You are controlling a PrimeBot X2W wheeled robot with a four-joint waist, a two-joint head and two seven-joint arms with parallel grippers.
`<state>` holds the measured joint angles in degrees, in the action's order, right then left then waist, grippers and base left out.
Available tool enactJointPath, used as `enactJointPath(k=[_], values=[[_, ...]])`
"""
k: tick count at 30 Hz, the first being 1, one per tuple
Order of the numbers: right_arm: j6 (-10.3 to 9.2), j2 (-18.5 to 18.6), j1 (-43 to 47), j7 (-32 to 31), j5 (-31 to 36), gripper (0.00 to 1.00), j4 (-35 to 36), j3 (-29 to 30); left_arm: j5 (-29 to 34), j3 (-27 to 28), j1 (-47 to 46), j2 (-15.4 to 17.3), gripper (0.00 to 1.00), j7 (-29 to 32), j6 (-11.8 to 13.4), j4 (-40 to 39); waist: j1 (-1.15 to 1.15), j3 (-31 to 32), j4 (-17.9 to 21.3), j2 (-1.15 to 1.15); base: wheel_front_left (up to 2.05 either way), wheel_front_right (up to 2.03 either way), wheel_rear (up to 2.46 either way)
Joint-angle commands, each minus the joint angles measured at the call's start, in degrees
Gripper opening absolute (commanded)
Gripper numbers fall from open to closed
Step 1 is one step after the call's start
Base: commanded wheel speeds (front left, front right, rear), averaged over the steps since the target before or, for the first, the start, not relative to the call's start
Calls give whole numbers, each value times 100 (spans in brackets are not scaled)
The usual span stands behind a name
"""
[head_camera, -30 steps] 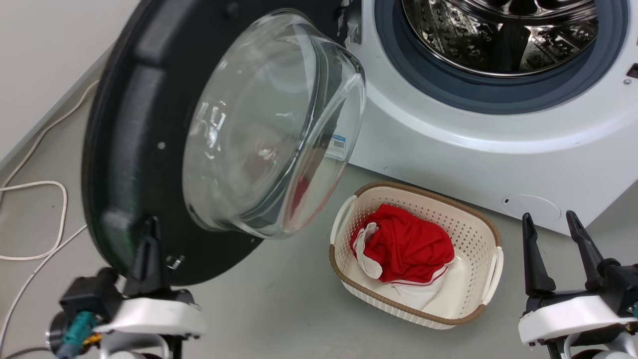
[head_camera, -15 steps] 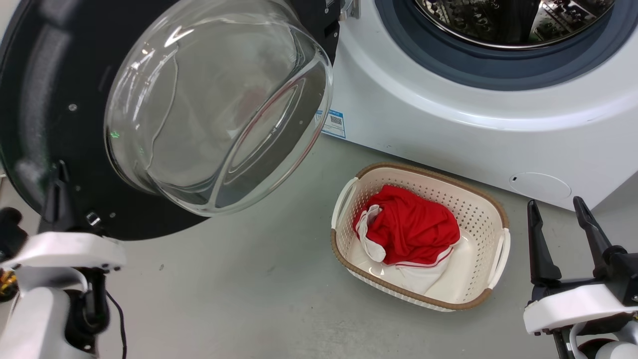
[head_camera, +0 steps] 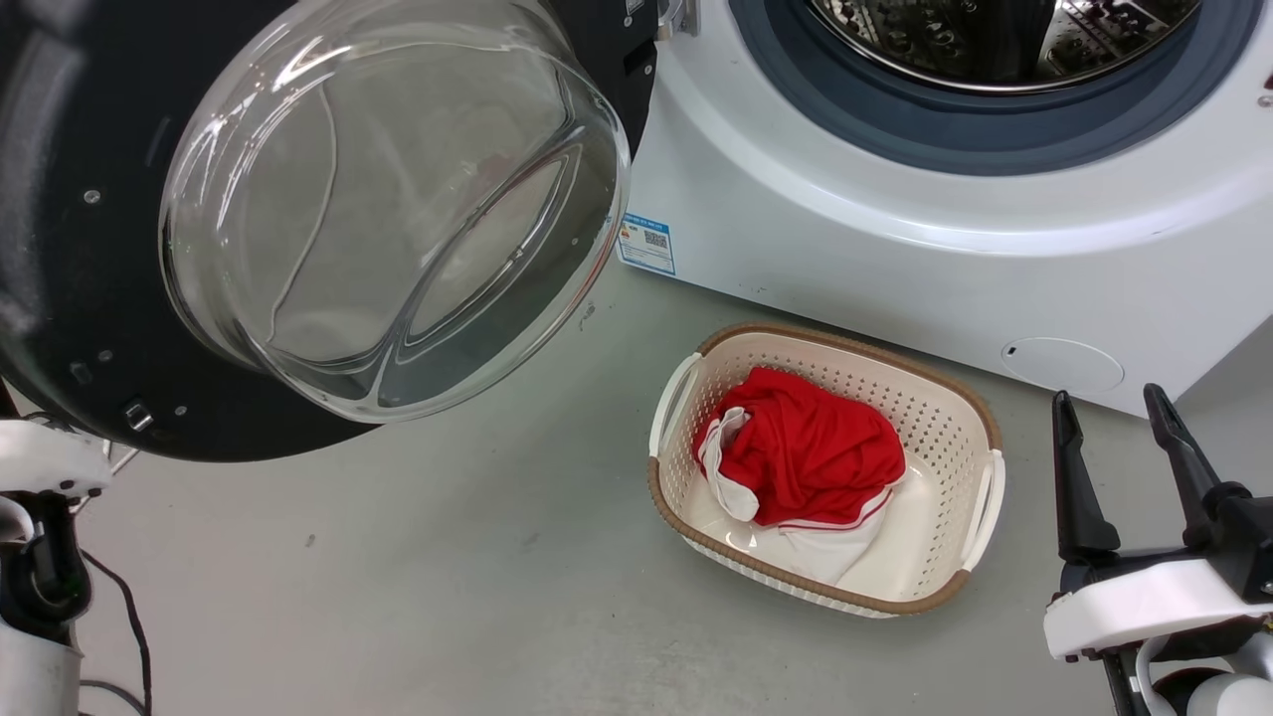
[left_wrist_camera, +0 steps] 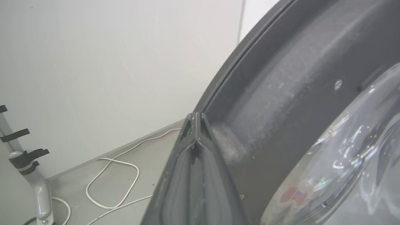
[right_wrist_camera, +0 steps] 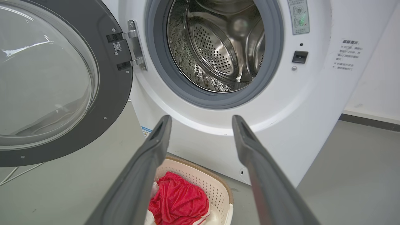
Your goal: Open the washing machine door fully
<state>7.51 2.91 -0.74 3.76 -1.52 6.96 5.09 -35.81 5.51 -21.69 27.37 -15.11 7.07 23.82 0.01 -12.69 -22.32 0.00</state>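
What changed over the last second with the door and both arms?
The door swung wider, away from the washing machine; its glass now clears the blue sticker. The left pincer, shut, went leftward with the door's rim. Nothing was grasped or released. The right pincer stayed open and idle; the basket stayed put.

Grey floor (head_camera: 448, 577): smooth, a few small dark specks, even light, soft shadows only. In left wrist view, plain white wall (left_wrist_camera: 93, 62) w/ low grey skirting (left_wrist_camera: 131, 144) along its foot. White cable (left_wrist_camera: 115, 159) lies in loose loops on the floor near that wall. Grey pole (left_wrist_camera: 39, 190) w/ black straps stands beside the wall. In right wrist view, another white wall (right_wrist_camera: 375, 78) w/ dark skirting (right_wrist_camera: 368, 122) at its foot.
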Motion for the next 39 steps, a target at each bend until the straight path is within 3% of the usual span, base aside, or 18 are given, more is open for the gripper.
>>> enactJointPath(k=[1, 12, 23, 30, 37, 39], values=[[-4, -7, -37, 26, -27, 100, -16, -2, 66, 18, -131, 42, 0, -5, -53, 138, -1, 24, 21, 0, 0, 0, 0], [-4, -7, 105, 90, -120, 100, -134, 14, 447, 86, -78, -144, 0, -3, -227, 352, -1, 229, 100, 0, 0, 0, 0], [-4, -7, 202, 294, -310, 100, -364, -39, 1188, 127, 1139, -681, 0, -9, -1, -938, -1, 628, 229, 0, 0, 0, 0], [-4, -7, 164, 423, -373, 100, -525, -117, 1537, -341, 1902, -1237, 0, -9, -47, -1640, -1, 783, 525, 0, 0, 0, 0], [-4, -7, 127, 511, -377, 100, -647, -110, 1817, -982, 1869, -1560, 0, -9, -294, -1732, -1, 907, 983, 0, 0, 0, 0], [-4, -7, 124, 532, -376, 100, -676, -105, 1862, -1123, 1763, -1643, 24, -9, -369, -1663, -1, 933, 1142, 0, 0, 0, 0]])
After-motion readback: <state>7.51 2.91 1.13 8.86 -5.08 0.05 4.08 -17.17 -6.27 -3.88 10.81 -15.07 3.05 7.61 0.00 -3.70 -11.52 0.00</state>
